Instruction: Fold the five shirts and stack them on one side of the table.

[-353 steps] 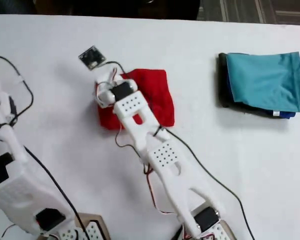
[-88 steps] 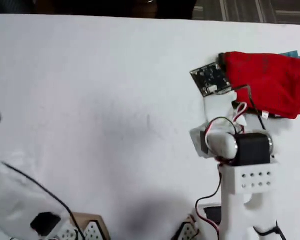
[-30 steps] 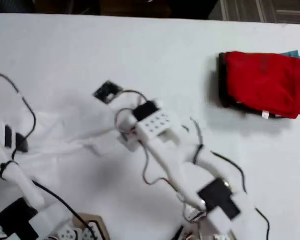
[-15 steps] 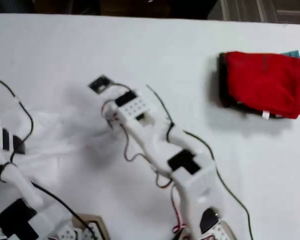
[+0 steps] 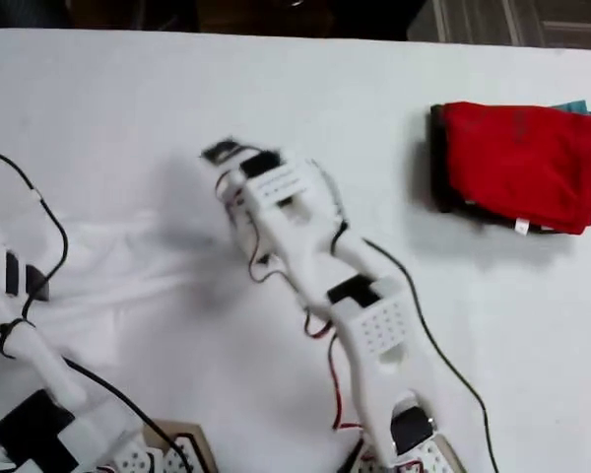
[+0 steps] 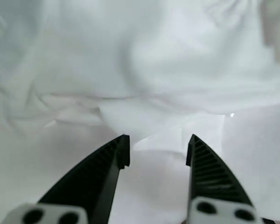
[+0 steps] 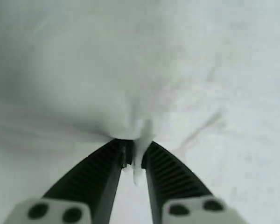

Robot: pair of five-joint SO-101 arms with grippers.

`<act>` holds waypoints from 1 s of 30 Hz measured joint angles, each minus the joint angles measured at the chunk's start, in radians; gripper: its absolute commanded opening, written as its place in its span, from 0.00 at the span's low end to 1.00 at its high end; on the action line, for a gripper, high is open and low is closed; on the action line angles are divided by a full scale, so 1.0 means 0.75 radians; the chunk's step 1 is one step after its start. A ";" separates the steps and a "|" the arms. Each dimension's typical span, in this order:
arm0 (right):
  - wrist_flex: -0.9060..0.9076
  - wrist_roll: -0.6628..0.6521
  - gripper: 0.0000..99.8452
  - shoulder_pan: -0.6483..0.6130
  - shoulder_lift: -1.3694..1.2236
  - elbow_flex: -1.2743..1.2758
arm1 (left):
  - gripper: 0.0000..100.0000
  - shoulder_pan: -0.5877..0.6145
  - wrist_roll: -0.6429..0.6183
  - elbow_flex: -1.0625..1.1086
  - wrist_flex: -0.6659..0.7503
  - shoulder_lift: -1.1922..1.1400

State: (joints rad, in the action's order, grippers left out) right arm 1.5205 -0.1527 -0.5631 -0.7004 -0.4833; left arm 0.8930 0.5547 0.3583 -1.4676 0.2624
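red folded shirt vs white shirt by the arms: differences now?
The red folded shirt is a neat rectangle; the white fabric shirt lies spread and rumpled. The red one tops the stack; the white one lies directly on the table. Nothing grips the red one; the right gripper pinches the white one. Both are shirts.

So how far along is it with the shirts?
Done: a folded pile sits at one side of the table, red shirt on top. In hand: the right gripper pinches a rumpled white shirt, with the left gripper open over it. Left: folding that one and adding it to the pile.
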 measured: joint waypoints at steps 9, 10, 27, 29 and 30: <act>0.084 -0.049 0.02 0.452 0.039 -0.303 | 0.22 -0.102 0.008 0.000 -0.072 0.000; 0.084 -0.055 0.02 0.477 0.039 -0.305 | 0.22 -0.145 0.008 0.000 -0.100 0.000; -0.231 -0.065 0.02 0.518 0.039 -0.307 | 0.22 -0.945 0.100 0.297 -0.139 0.000; -0.274 -0.065 0.02 0.518 0.039 -0.307 | 0.22 -0.992 0.088 0.360 -0.078 0.000; -0.293 -0.065 0.02 0.518 0.039 -0.307 | 0.22 -1.015 0.063 0.389 -0.045 0.000</act>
State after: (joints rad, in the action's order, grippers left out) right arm 1.3011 -0.2018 -0.1749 -0.6713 -0.7135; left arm 0.1320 0.6022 0.6498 -1.5014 0.2624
